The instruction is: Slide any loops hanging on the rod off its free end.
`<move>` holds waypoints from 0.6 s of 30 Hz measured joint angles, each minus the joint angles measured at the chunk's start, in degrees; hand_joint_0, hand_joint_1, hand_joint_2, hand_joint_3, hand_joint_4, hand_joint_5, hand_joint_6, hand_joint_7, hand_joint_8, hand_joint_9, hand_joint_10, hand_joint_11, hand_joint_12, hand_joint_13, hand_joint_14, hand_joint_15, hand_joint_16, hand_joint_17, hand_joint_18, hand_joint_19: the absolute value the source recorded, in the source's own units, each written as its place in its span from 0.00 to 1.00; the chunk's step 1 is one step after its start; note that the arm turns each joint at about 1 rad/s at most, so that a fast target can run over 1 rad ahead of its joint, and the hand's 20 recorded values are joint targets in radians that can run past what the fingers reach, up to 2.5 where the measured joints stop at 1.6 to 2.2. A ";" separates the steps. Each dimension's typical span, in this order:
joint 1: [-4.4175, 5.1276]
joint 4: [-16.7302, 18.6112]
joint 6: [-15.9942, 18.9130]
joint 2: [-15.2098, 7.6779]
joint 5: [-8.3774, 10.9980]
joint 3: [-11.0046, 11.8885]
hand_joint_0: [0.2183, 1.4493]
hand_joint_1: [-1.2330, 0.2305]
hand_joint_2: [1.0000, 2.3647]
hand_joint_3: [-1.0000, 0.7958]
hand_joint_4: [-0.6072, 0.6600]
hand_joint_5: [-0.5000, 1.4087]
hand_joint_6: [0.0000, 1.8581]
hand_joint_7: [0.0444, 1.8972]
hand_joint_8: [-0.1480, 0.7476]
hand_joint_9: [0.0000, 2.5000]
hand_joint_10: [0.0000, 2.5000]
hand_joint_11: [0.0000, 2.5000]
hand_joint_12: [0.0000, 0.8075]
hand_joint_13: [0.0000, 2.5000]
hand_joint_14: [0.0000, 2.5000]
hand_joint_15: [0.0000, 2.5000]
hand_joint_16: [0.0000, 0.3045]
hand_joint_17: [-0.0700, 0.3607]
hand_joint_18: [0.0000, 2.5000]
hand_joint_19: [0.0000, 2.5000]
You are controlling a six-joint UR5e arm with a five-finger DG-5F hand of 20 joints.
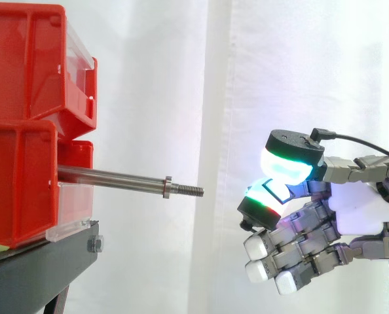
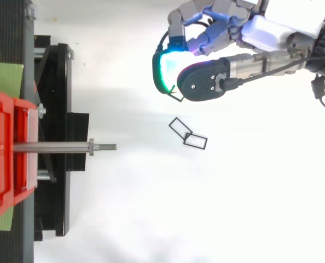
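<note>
A bare steel rod (image 1: 116,177) sticks out level from the red bins (image 1: 21,170), and its threaded free end (image 1: 190,190) points right; nothing hangs on it. In the top view the rod (image 2: 53,147) reaches from the bins toward the open white floor. My hand (image 1: 359,206) hovers to the right of the free end and slightly below it, well apart from the rod. Its fingers are curled, and two green-glowing pads pinch a thin wire loop (image 2: 176,94). From above, the hand (image 2: 263,32) is beyond the rod's tip and off to one side of its line.
Two thin rectangular wire loops (image 2: 179,127) (image 2: 196,141) lie touching on the white floor between the rod's tip and my hand. The black stand (image 2: 58,109) carries the bins at the left. A white curtain hangs behind.
</note>
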 measured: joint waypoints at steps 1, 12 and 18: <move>0.06 -0.14 -0.06 0.00 0.01 0.00 0.37 0.32 0.02 0.51 0.38 0.16 0.49 0.70 0.45 0.37 0.01 0.16 0.42 0.31 0.00 0.07 0.15 0.40 0.29 0.15; 0.61 -3.62 -1.41 0.01 -0.18 -0.03 0.37 0.33 0.02 0.52 0.38 0.16 0.50 0.67 0.46 0.38 0.01 0.17 0.42 0.31 0.00 0.07 0.15 0.40 0.30 0.15; 0.62 -3.84 -1.92 0.01 -0.19 -0.03 0.36 0.33 0.02 0.52 0.40 0.16 0.50 0.67 0.47 0.38 0.01 0.16 0.42 0.31 0.00 0.07 0.15 0.40 0.30 0.16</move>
